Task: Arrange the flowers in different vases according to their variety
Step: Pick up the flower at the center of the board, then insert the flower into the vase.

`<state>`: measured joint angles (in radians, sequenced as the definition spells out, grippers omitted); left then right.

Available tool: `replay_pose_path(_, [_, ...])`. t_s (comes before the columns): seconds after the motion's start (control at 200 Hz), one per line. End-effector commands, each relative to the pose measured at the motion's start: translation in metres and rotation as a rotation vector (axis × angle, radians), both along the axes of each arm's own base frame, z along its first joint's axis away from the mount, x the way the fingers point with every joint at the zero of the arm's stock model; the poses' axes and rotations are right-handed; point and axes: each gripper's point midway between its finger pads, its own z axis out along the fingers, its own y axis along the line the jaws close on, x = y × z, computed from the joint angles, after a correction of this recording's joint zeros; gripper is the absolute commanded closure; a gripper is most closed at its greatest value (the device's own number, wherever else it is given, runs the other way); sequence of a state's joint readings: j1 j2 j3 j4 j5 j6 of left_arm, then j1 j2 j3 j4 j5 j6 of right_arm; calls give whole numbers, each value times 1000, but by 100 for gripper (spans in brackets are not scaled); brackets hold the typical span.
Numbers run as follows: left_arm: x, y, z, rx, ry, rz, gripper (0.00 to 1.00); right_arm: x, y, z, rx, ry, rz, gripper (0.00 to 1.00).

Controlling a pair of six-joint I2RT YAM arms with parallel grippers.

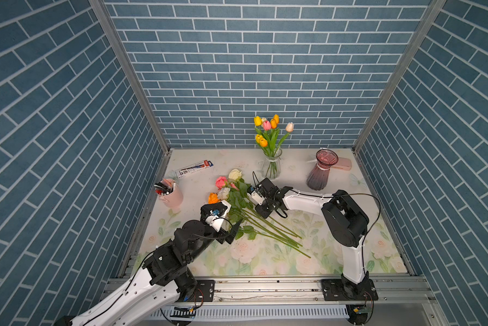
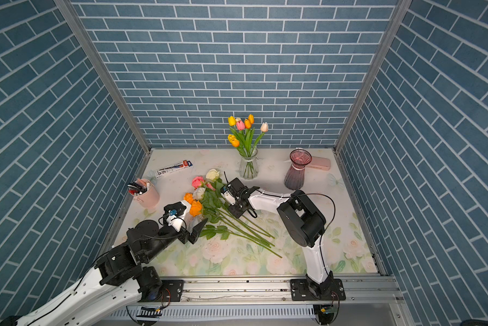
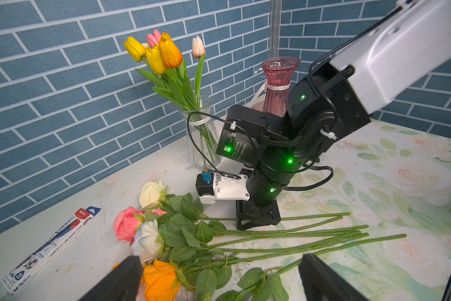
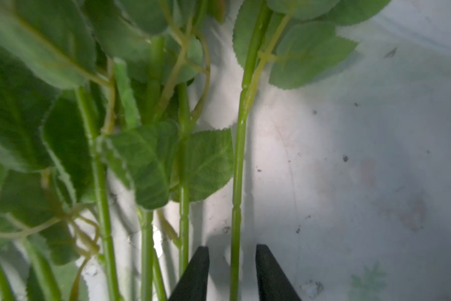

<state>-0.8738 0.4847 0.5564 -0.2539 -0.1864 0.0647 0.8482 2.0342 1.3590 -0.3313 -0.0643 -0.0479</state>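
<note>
Several tulips (image 1: 266, 127) stand in the clear ribbed vase (image 1: 271, 167) at the back. To its right the purple-pink vase (image 1: 320, 173) holds nothing. Several roses (image 1: 231, 192) lie in a pile mid-table, heads to the far left and stems (image 1: 276, 234) running to the near right. My right gripper (image 4: 232, 247) points down at the table, open, its jaws straddling one rose stem (image 4: 238, 156) with a gap on each side. My left gripper (image 3: 220, 258) is wide open high above the orange rose (image 3: 159, 278) and the leaves, holding nothing.
A pink pen cup (image 1: 171, 194) stands at the left edge. A pen box (image 1: 193, 168) lies at the back left. A pink case (image 1: 343, 164) lies behind the purple-pink vase. The two arms face each other across the rose pile.
</note>
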Motion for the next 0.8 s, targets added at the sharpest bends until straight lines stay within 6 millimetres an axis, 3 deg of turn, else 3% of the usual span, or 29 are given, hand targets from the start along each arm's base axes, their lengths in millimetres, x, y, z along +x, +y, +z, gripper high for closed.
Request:
replay_pose_path(0.0, [0, -1, -4, 9, -3, -2, 0, -1, 3, -6, -38, 22, -14, 72])
replay_pose_path(0.165, [0, 0, -4, 8, -1, 1, 0, 4, 5, -2, -63, 8, -21, 100])
replay_pose_path(0.35, [-1, 0, -2, -2, -6, -4, 0, 10, -4, 17, -75, -39, -65, 100])
replay_pose_path(0.56, [-3, 0, 1, -12, -12, -14, 0, 16, -6, 100, 117, -178, -154, 100])
replay_pose_path(0.68, [-3, 3, 7, -29, -28, -4, 0, 4, -7, 148, 251, -226, -140, 100])
replay_pose_path(0.795, [-5, 9, 15, -53, -54, 14, 0, -12, -13, 177, 322, -232, -104, 100])
